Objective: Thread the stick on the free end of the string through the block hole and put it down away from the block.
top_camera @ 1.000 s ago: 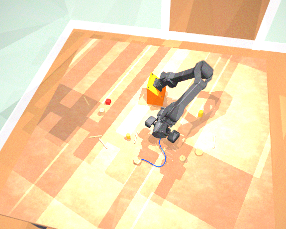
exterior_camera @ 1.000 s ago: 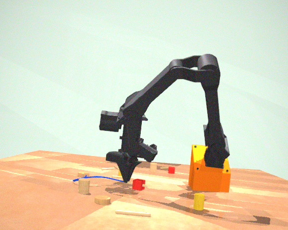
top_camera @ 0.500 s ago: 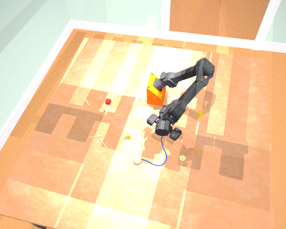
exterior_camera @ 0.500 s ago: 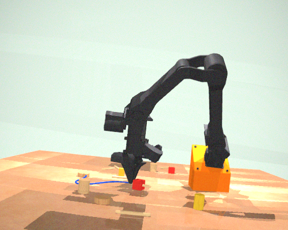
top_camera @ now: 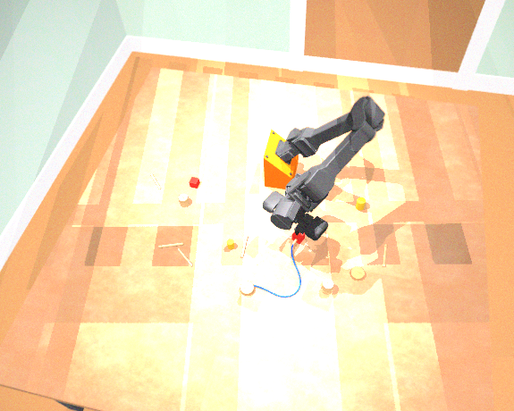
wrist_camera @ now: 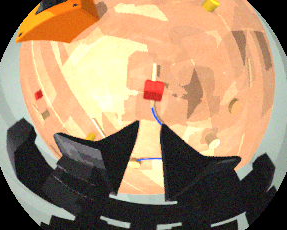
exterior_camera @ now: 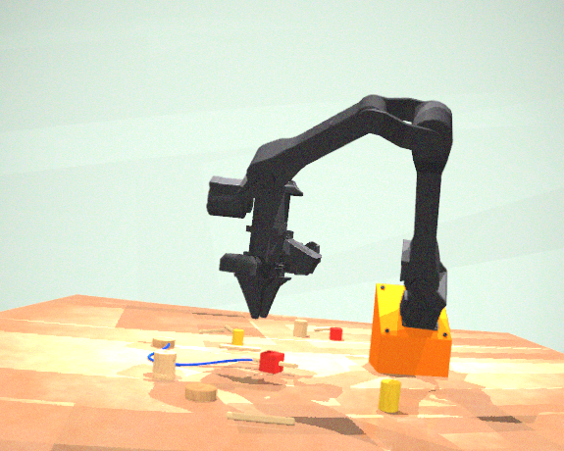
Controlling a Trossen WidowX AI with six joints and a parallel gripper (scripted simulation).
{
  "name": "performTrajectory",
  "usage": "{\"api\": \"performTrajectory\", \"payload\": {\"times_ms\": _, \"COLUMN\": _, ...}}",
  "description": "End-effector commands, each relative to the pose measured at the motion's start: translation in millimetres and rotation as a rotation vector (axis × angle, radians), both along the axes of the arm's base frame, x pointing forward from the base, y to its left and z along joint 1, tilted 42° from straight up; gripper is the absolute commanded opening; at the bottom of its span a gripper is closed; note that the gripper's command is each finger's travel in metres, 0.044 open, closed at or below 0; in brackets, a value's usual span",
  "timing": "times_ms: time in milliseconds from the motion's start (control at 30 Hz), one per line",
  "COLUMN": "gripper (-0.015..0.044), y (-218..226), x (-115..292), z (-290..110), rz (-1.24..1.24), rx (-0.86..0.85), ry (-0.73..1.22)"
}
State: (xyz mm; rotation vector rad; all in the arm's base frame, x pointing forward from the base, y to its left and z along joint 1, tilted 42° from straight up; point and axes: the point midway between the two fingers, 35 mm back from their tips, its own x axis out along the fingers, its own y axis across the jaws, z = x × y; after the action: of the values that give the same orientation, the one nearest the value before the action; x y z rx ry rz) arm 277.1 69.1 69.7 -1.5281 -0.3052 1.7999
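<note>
The red block (top_camera: 299,238) (exterior_camera: 271,362) (wrist_camera: 153,90) sits on the table. The thin stick (exterior_camera: 289,365) (wrist_camera: 154,71) runs through its hole: a longer part sticks out on the side toward the robot base, a short tail on the button side. The blue string (top_camera: 300,277) (exterior_camera: 212,363) (wrist_camera: 150,159) starts at that tail, outside the block, and curves to the round button (top_camera: 247,289) (exterior_camera: 164,343) (wrist_camera: 134,163). My gripper (exterior_camera: 259,316) (wrist_camera: 150,125) is partly open and empty, well above the table near the block. Its fingertips are hard to see in the top view.
The orange base (top_camera: 278,176) (exterior_camera: 408,350) stands behind the block. Yellow cylinders (top_camera: 360,204) (top_camera: 231,244), a wooden disc (top_camera: 358,272), wooden cylinders (top_camera: 327,284) (top_camera: 183,198) and a small red cube (top_camera: 194,182) stand around. Loose sticks (top_camera: 244,247) (top_camera: 384,255) (top_camera: 171,245) lie on both sides.
</note>
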Motion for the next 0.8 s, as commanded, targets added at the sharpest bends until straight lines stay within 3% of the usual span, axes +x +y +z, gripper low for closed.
{"api": "performTrajectory", "payload": {"times_ms": 0, "gripper": 0.0122, "y": -8.4, "x": -1.4, "z": 10.5, "rz": 0.006, "rx": -0.003, "ry": -0.003}}
{"api": "performTrajectory", "payload": {"times_ms": 167, "gripper": 0.0122, "y": -5.2, "x": -1.5, "z": 8.2, "rz": -0.113, "rx": -0.001, "ry": 0.089}}
{"api": "performTrajectory", "payload": {"times_ms": 767, "gripper": 0.0122, "y": 2.8, "x": -32.4, "z": 15.6, "rz": -1.421, "rx": -0.032, "ry": 1.274}}
